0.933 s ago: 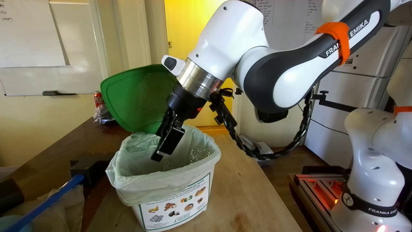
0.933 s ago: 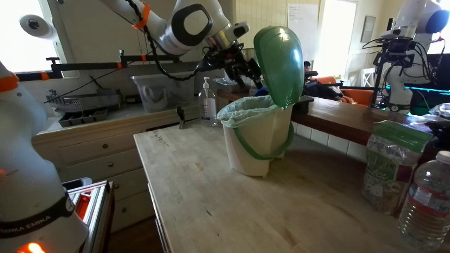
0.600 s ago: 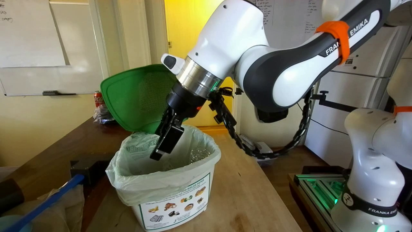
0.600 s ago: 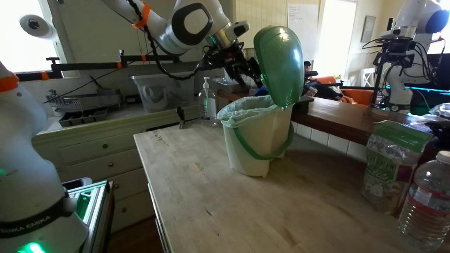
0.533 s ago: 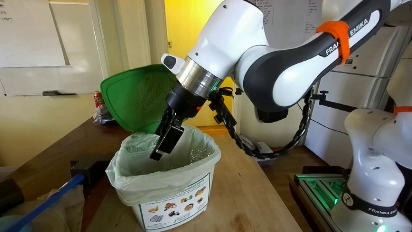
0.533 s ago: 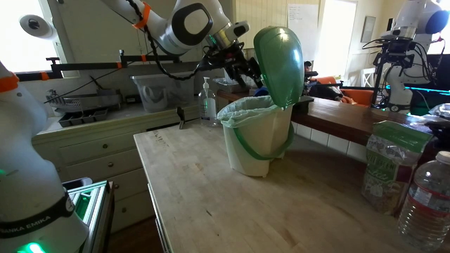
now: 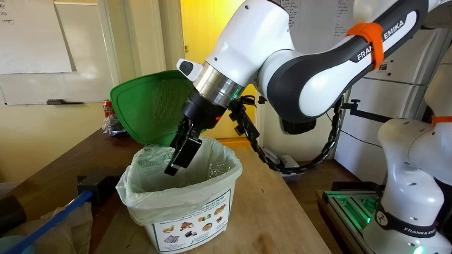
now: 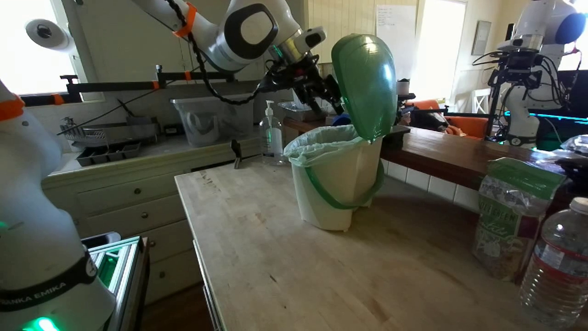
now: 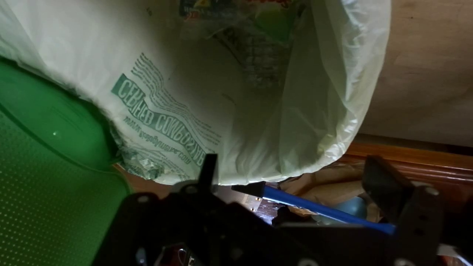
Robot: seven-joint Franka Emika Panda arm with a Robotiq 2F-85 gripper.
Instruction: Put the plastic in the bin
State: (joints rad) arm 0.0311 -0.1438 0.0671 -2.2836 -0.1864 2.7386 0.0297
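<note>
In an exterior view the plastic (image 7: 219,170), clear and crinkled, lies inside the bin against the liner on the right-hand side. The pale bin (image 7: 192,225) stands on the wooden table with its green lid (image 7: 152,109) raised; both exterior views show this. My gripper (image 8: 328,110) hangs tilted over the bin's mouth, beside the lid. In the wrist view its fingers (image 9: 210,168) are spread wide with nothing held between them, and the liner bag (image 9: 166,85) lies beyond. I cannot pick out the plastic for certain in that view, where a coloured wrapper (image 9: 236,11) shows deep inside.
Next to the bin are a dark block (image 7: 97,185) and a blue handle (image 7: 53,224). A pump bottle (image 8: 272,138) stands behind the bin. Toward the front right are a snack bag (image 8: 514,220) and a water bottle (image 8: 558,266).
Lights on the arm and its base have turned from red to green. My gripper has shifted only a trace, staying open. Bin and plastic have not moved.
</note>
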